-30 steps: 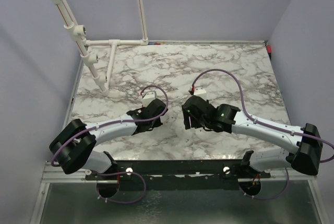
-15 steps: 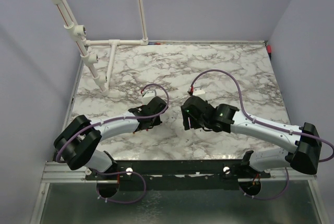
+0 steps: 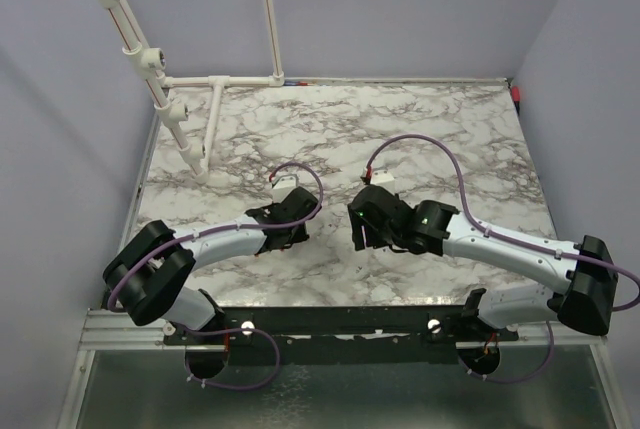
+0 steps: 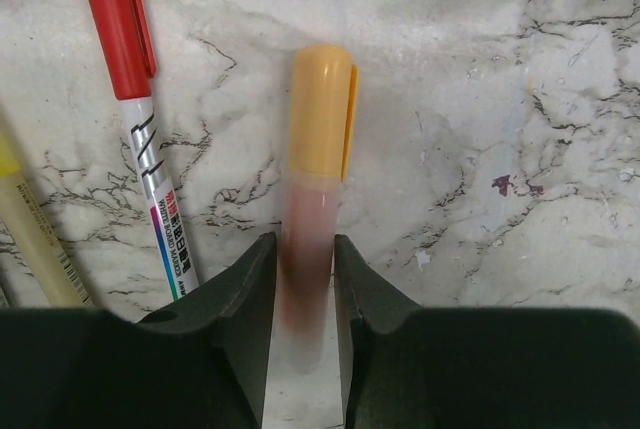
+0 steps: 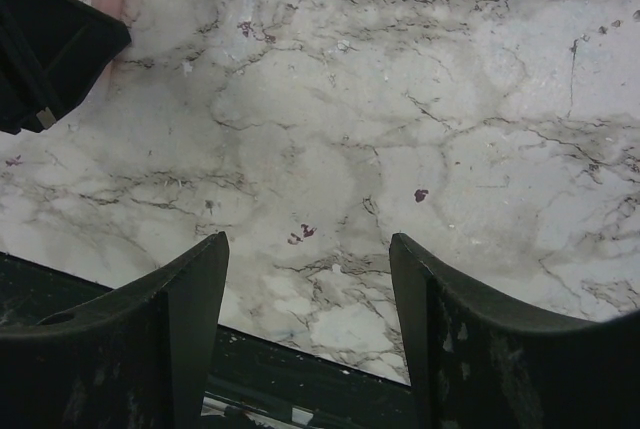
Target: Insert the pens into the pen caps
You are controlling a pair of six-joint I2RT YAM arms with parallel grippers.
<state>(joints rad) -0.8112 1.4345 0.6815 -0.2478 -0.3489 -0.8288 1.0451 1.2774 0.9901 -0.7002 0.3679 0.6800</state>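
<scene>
In the left wrist view a pen (image 4: 308, 249) with a pale pinkish barrel and a yellow-orange cap (image 4: 318, 114) on its far end lies on the marble. My left gripper (image 4: 303, 241) is partly open around its barrel, jaws on both sides. To its left lie a grey pen (image 4: 150, 189) with a red cap (image 4: 118, 19) and a yellowish pen (image 4: 30, 229) at the frame edge. In the top view the left gripper (image 3: 272, 239) hides the pens. My right gripper (image 5: 308, 239) is open and empty over bare marble, just right of the left one (image 3: 358, 234).
The marble table's dark front edge (image 5: 300, 374) lies just below the right fingers. The left gripper's black body (image 5: 45, 49) fills the right wrist view's top left corner. A white pipe frame (image 3: 190, 99) stands at the back left.
The left arm has barely moved. The right arm has barely moved.
</scene>
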